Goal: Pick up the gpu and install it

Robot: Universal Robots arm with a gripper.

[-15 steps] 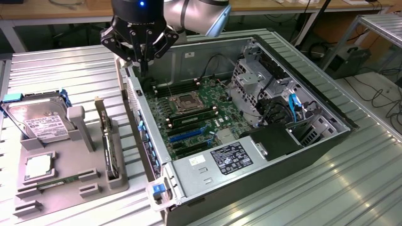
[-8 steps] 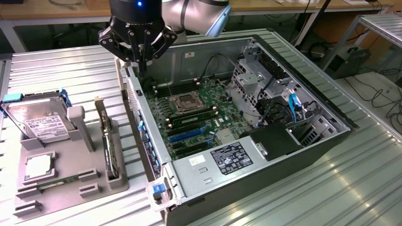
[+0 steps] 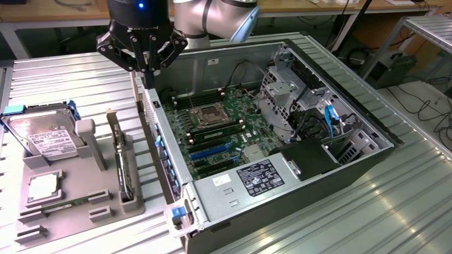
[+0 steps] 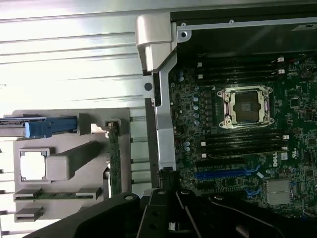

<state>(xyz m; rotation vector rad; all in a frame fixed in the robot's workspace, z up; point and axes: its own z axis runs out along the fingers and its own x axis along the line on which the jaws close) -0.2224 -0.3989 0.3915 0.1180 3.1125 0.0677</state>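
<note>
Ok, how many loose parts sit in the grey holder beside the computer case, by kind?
hard drive: 1
processor chip: 1
memory stick: 1
gpu: 1
Total: 4

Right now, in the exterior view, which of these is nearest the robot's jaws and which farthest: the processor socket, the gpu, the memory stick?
1. gpu: nearest, standing on edge in the grey holder outside the case.
2. Processor socket: next, inside the open case, toward the exterior view's right.
3. Memory stick: farthest, at the holder's front end.
</note>
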